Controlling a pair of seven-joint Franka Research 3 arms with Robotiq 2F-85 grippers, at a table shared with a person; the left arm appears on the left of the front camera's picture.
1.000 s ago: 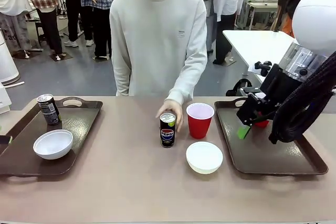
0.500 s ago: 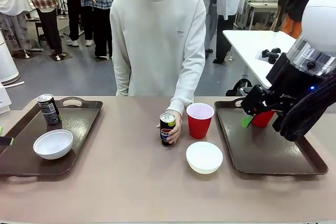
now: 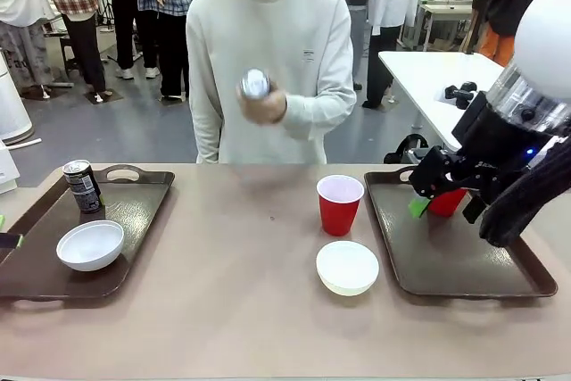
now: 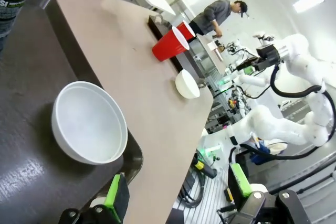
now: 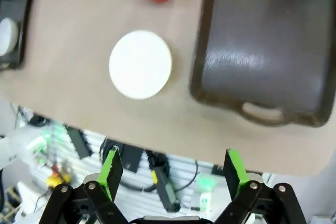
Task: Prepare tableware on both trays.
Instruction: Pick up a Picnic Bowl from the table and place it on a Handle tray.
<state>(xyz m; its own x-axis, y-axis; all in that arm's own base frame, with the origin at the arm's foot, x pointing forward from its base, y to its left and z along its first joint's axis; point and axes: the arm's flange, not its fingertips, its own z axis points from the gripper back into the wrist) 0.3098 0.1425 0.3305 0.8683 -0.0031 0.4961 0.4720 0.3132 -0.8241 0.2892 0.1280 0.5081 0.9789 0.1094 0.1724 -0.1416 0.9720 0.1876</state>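
My right gripper (image 5: 172, 167) hangs wide and empty over the right dark brown plastic tray (image 3: 446, 265), where a red plastic cup (image 3: 448, 202) stands. My left gripper (image 4: 177, 190) is wide too — nothing in it — near the shallow white round bowl (image 3: 90, 244) and dark grey-silver can (image 3: 82, 186) on the left tray (image 3: 134, 211). The person's hand (image 3: 266, 106) holds a silver-topped can (image 3: 255, 84) at chest height.

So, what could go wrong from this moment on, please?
1. The right claw hangs open high above the table, short of the red cup on the right tray; a sideways move lower down may tip that cup.
2. The white bowl lies close to that tray's raised rim; it may catch there when lifted across.
3. The person's hand holds a can up over the table; an arm reaching to the middle could meet it.
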